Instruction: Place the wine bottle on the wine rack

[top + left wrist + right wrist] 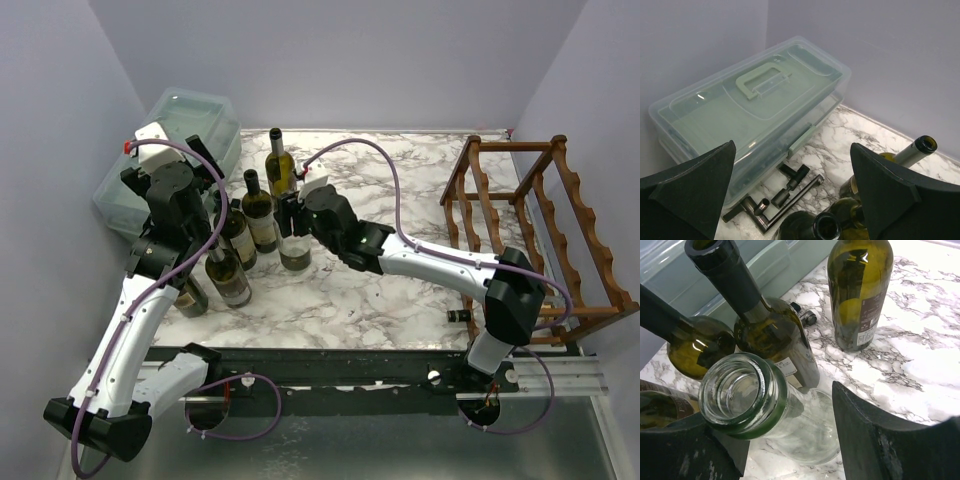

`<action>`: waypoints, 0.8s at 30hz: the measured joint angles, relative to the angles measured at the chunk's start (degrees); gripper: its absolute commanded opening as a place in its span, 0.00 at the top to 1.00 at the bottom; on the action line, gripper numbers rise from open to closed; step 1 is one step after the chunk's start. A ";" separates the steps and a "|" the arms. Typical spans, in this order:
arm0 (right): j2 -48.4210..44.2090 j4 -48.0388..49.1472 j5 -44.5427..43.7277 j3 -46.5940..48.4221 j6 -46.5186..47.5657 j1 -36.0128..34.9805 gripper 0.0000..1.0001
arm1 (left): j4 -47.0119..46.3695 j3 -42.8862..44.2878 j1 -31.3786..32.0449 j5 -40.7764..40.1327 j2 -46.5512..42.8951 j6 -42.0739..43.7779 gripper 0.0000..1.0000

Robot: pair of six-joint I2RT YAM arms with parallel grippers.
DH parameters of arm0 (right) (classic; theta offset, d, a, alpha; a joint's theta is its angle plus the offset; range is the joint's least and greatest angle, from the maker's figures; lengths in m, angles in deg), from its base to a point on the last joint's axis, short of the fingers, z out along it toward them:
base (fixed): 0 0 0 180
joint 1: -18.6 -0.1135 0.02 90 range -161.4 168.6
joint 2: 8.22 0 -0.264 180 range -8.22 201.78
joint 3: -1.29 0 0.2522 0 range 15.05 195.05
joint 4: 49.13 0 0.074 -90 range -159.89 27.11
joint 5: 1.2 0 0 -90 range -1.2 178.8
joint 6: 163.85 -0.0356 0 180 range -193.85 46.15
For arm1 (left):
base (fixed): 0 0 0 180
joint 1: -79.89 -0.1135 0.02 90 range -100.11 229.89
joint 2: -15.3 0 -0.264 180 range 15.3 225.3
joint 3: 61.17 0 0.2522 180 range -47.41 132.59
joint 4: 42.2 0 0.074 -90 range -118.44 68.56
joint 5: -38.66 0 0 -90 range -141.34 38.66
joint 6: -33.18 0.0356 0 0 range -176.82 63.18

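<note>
**Neck straddled, nothing racked yet**

Progress: early. My right gripper (775,410) has its jaws either side of the neck of the clear glass wine bottle (742,392). One jaw touches the rim and the other stands off with a gap, so they are apart and not clamped. The bottle stands upright on the desk (400,290), at the right edge of a cluster of green wine bottles (262,212) on the left side.

The wine rack (592,228) sits well apart on the far right, and I see no bottle in the tiers that show. A small dark cap-like end shows by its near left foot, behind my right arm. I can't tell what it is.

What I judge is left: clamp, lift, carry across, lay it in a cradle, release.

The left gripper (792,185) hangs with jaws wide apart, holding nothing, above the bottles beside the box.

Containers:
- Clear bottle: uncorked, looks empty down the neck.
- Green bottles: the mouths that show are open; I can't tell fill levels.
- Translucent plastic lidded box (760,100): lid on, handle flat. Nothing is discernible through it.
- Black metal fittings (785,195) lie loose on the desk beside the box.
</note>
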 measured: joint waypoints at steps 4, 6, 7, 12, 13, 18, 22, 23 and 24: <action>1.03 0.13 -0.57 0.02 0.44 -0.22 0.37 | 0.00 0.00 -0.24 -0.09 0.09 0.33 0.01; 1.62 0.13 -0.70 0.02 0.66 -0.24 0.43 | 0.20 0.04 -0.24 0.09 0.17 1.22 0.01; 1.88 0.13 -0.83 0.02 0.70 -0.24 0.47 | 0.50 0.04 -0.26 0.39 0.17 1.77 0.01; 2.82 0.39 -2.29 0.70 2.03 -0.24 0.62 | 2.21 0.04 -0.61 4.81 -1.05 5.29 0.01; 3.04 0.42 -2.34 0.92 2.05 -0.13 0.65 | 2.27 0.04 -0.61 5.09 -1.46 5.42 0.01; 3.85 0.17 -2.49 1.99 2.23 -0.28 0.85 | 2.84 0.04 -0.63 8.52 -4.61 7.23 0.01; 4.17 -0.66 -2.60 2.82 2.71 -0.26 0.99 | 2.89 0.04 -0.68 9.84 -5.70 7.61 0.01; 4.20 -0.98 -2.62 2.99 2.89 -0.26 0.99 | 2.91 0.04 -0.68 10.12 -5.79 7.61 0.01; 4.20 -1.27 -2.60 3.06 3.08 -0.28 0.99 | 2.99 0.04 -0.68 10.34 -5.81 7.61 0.01</action>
